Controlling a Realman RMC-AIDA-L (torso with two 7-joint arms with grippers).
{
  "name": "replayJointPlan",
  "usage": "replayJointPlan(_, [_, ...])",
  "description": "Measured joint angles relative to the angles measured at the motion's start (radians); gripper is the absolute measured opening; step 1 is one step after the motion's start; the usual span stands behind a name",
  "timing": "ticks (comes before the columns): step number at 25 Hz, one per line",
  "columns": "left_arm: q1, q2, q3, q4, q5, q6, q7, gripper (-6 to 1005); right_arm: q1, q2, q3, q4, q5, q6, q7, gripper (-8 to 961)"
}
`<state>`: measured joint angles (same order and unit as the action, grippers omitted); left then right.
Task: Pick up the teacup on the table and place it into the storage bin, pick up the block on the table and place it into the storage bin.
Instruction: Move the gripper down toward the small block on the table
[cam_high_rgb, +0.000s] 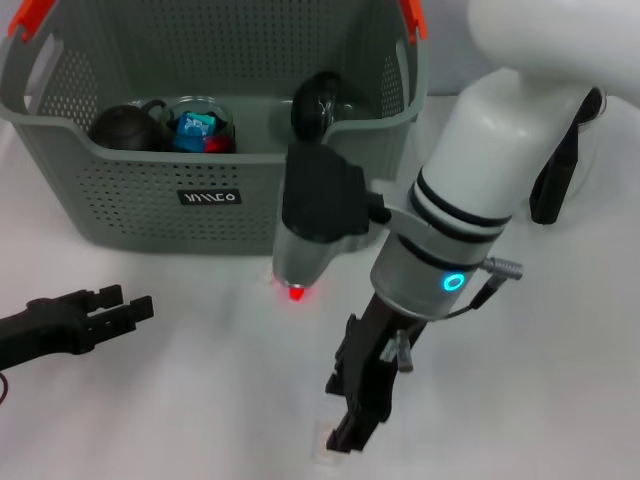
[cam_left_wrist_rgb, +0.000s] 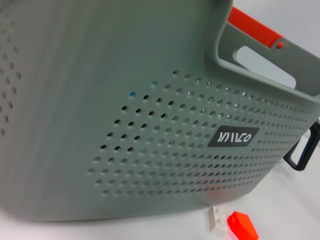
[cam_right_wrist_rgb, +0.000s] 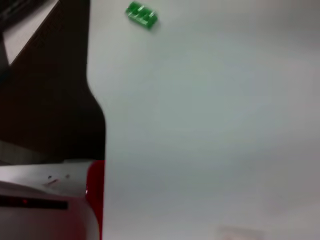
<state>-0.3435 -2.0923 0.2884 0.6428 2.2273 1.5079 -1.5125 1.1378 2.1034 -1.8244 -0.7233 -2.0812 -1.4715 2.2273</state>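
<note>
We see the right claw (cam_high_rgb: 352, 425) low over the bench (cam_high_rgb: 180, 400) near a small pale block (cam_high_rgb: 330, 440), apparently reaching for it; its fingers are spread. The left claw (cam_high_rgb: 125, 305) is parked low at the left, fingers slightly spread, holding nothing. The storage bin (cam_high_rgb: 140, 195) sits behind, already holding a dark teacup (cam_high_rgb: 122, 128). A white block (cam_left_wrist_rgb: 218, 219) lies just in front of it

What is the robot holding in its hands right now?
Nothing that shows. The left gripper is open and empty on the table. The right gripper points down at the table; it pinches nothing.
</note>
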Motion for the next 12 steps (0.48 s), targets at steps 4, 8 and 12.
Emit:
replayJointPlan(4, [0.002, 0.0, 0.0, 0.0, 0.0, 0.0, 0.0, 637, -0.007, -0.001, 0.027, -0.002, -0.036, 0.012, 0.014, 674])
replayJointPlan(8, [0.001, 0.0, 0.0, 0.0, 0.0, 0.0, 0.0, 637, -0.009, 0.006, -0.005, -0.013, -0.083, 0.025, 0.025, 674])
replayJointPlan(12, [-0.001, 0.0, 0.0, 0.0, 0.0, -0.001, 0.0, 637, -0.062, 0.005, -0.064, -0.096, -0.096, 0.042, -0.076, 675])
